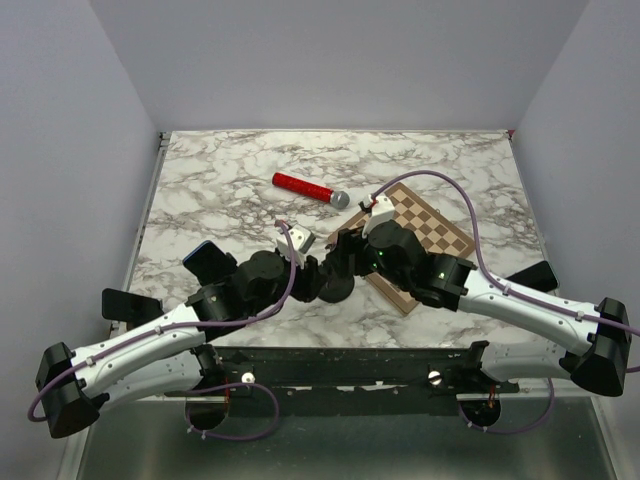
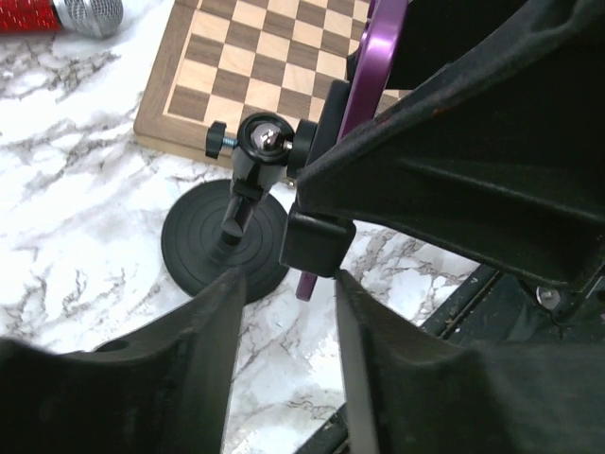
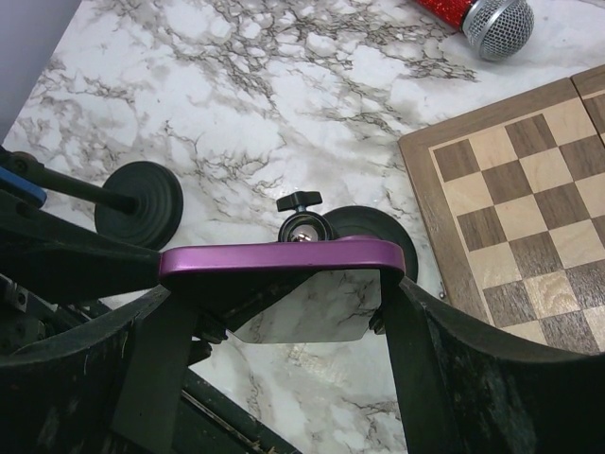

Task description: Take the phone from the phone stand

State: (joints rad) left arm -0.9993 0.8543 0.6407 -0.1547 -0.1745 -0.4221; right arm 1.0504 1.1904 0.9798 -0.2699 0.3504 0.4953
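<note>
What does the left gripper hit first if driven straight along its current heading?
Likely the phone stand's clamp, holding the purple phone, directly ahead of the left gripper. The stand base lies beyond. Depth is unclear.

White arms [image 1: 140, 350], black joints [image 1: 255, 280], purple cables [image 1: 470, 215]

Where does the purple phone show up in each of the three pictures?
Top external: hidden where the two arms meet; I cannot pick it out.
Left wrist: the purple phone is seen edge-on, upper middle, slanting down.
Right wrist: it is a purple bar across the centre.
Shared landmark: the chessboard.
</note>
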